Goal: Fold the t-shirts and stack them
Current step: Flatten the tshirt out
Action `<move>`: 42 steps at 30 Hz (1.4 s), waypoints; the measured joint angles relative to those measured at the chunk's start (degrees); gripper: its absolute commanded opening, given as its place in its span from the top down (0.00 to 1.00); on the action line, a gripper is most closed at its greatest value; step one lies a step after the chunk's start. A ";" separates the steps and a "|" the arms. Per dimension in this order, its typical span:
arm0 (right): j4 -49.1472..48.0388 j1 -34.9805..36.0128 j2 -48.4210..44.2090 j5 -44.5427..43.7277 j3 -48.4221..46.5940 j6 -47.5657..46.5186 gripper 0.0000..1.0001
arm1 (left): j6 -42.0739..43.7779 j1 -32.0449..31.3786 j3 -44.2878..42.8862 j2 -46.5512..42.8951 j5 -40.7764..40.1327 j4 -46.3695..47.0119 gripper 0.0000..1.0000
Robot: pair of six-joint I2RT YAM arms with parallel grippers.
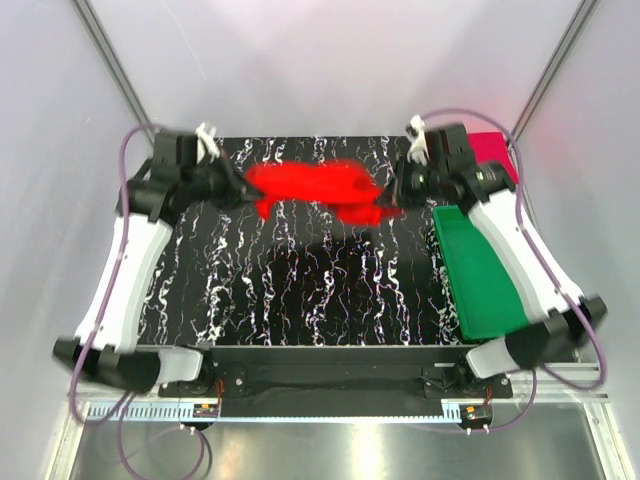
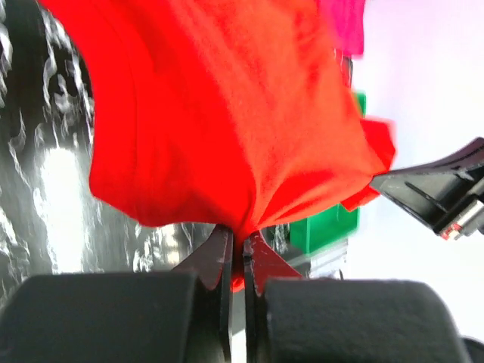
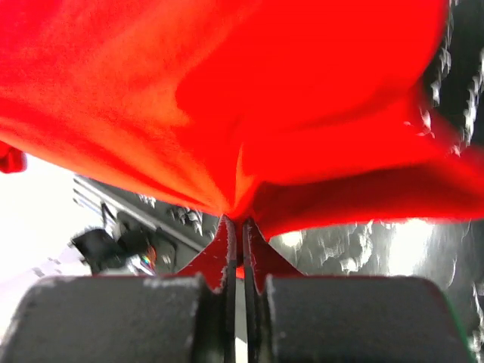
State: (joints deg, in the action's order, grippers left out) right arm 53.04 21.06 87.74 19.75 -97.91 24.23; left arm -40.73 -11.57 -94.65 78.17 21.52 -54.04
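Note:
A bright red t-shirt [image 1: 315, 190] hangs stretched between both arms over the far part of the black marbled table [image 1: 300, 290]. My left gripper [image 1: 243, 192] is shut on its left end; up close the cloth [image 2: 219, 113] bunches into the pinched jaws of that gripper [image 2: 243, 240]. On the shirt's right end my right gripper [image 1: 392, 200] is shut, with red cloth [image 3: 227, 98] fanning out from its tips [image 3: 242, 225]. A darker pinkish-crimson t-shirt [image 1: 492, 152] lies at the far right corner, partly hidden behind the right arm, and shows again as a pink patch [image 2: 346, 23].
A rigid green tray [image 1: 482, 270] lies along the table's right side, under the right arm, and peeks out as a green block [image 2: 327, 227] in the left wrist view. White walls close in the back and both sides.

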 measured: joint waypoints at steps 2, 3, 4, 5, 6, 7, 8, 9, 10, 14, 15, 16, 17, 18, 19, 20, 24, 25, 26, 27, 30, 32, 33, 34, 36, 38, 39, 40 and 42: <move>0.11 0.44 -6.49 -2.67 7.37 -0.42 1.00 | -0.72 -0.07 5.99 -6.27 -0.09 -1.03 1.00; 1.81 -0.22 -9.94 -6.38 11.19 -0.59 1.00 | -0.83 0.74 7.85 -9.09 -2.64 -1.99 1.00; 3.76 -2.10 -12.74 -9.44 14.53 -0.72 1.00 | -0.92 2.60 9.73 -12.37 -5.01 -2.40 1.00; 5.62 -3.96 -15.08 -11.96 17.44 -0.85 1.00 | -1.09 4.33 10.86 -15.39 -7.56 -3.26 1.00; 7.52 -5.86 -16.98 -14.40 19.89 -0.94 1.00 | -1.16 5.38 11.34 -17.88 -9.55 -3.87 1.00; 8.68 -6.88 -17.97 -15.58 21.31 -0.98 1.00 | -1.22 5.99 11.47 -20.26 -11.13 -4.31 1.00; 9.49 -7.32 -18.58 -16.13 22.45 -1.09 1.00 | -1.22 6.01 11.47 -21.68 -11.93 -4.33 1.00; 10.10 -7.32 -18.80 -16.13 23.30 -1.18 1.00 | -1.25 5.92 11.43 -23.06 -12.52 -4.35 1.00; 10.27 -7.10 -18.80 -16.11 23.82 -1.33 1.00 | -1.29 5.90 11.28 -23.96 -12.81 -4.37 1.00; 10.47 -6.91 -18.84 -16.26 23.98 -1.36 1.00 | -1.33 5.88 10.80 -22.51 -12.79 -4.39 1.00; 10.86 -6.91 -18.95 -16.33 23.80 -1.36 1.00 | -1.33 5.88 10.86 -21.81 -12.79 -4.37 1.00; 11.17 -6.91 -19.17 -16.48 23.67 -1.36 1.00 | -1.33 5.88 11.17 -20.83 -12.87 -4.17 1.00; 11.47 -6.91 -19.56 -16.76 23.63 -1.36 1.00 | -1.31 5.88 11.72 -20.09 -13.09 -4.09 1.00; 11.80 -6.91 -20.11 -16.92 23.65 -1.36 1.00 | -1.31 5.90 12.46 -19.50 -13.40 -4.09 1.00; 12.13 -6.91 -20.63 -17.11 23.63 -1.33 1.00 | -1.20 5.90 13.55 -19.08 -13.84 -4.24 1.00; 12.61 -6.91 -21.40 -17.22 23.65 -1.33 1.00 | -1.05 5.90 14.25 -18.95 -14.25 -4.50 1.00; 13.31 -6.91 -26.01 -17.07 24.28 -1.05 1.00 | 1.01 5.97 14.97 -19.54 -17.31 -6.60 1.00; 13.42 -6.91 -27.50 -17.05 24.63 -0.85 1.00 | 1.90 5.95 14.97 -20.13 -18.29 -6.86 1.00; 13.64 -6.91 -29.51 -17.03 24.94 -0.68 1.00 | 2.64 5.95 14.97 -20.87 -19.37 -7.17 1.00; 13.94 -6.88 -31.21 -17.03 24.98 -0.46 1.00 | 3.23 5.95 14.97 -21.79 -20.31 -7.52 1.00; 14.14 -6.82 -35.34 -17.14 24.81 0.07 1.00 | 3.74 5.95 14.99 -25.38 -22.01 -8.68 0.94; 14.12 -6.80 -36.17 -17.18 23.96 0.07 1.00 | 3.80 5.95 15.67 -27.58 -21.29 -8.52 0.93; 14.08 -6.80 -35.89 -17.16 23.39 -0.07 1.00 | 3.78 5.95 15.98 -28.26 -20.74 -8.55 0.93; 14.10 -6.80 -35.28 -17.07 22.84 -0.28 1.00 | 3.78 5.99 16.31 -28.68 -19.65 -8.48 0.93; 14.05 -6.80 -32.39 -16.98 21.51 -0.90 1.00 | 3.74 6.08 16.74 -28.46 -17.20 -8.44 0.98; 13.84 -6.82 -29.46 -16.76 20.79 -1.40 1.00 | 3.58 6.12 17.68 -28.28 -15.13 -8.48 1.00; 13.66 -6.82 -28.35 -16.68 20.83 -1.53 1.00 | 3.45 6.14 18.51 -28.39 -14.34 -8.50 1.00; 13.40 -6.82 -27.98 -16.59 21.22 -1.57 1.00 | 3.23 6.16 19.61 -29.09 -13.88 -8.61 1.00; 13.42 -6.82 -29.49 -16.02 22.18 -1.60 1.00 | 2.64 6.27 21.97 -31.76 -13.20 -9.31 1.00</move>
State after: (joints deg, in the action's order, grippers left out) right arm 66.46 14.24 58.26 3.73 -75.72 22.63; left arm -38.09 -5.30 -72.69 46.41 8.32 -63.35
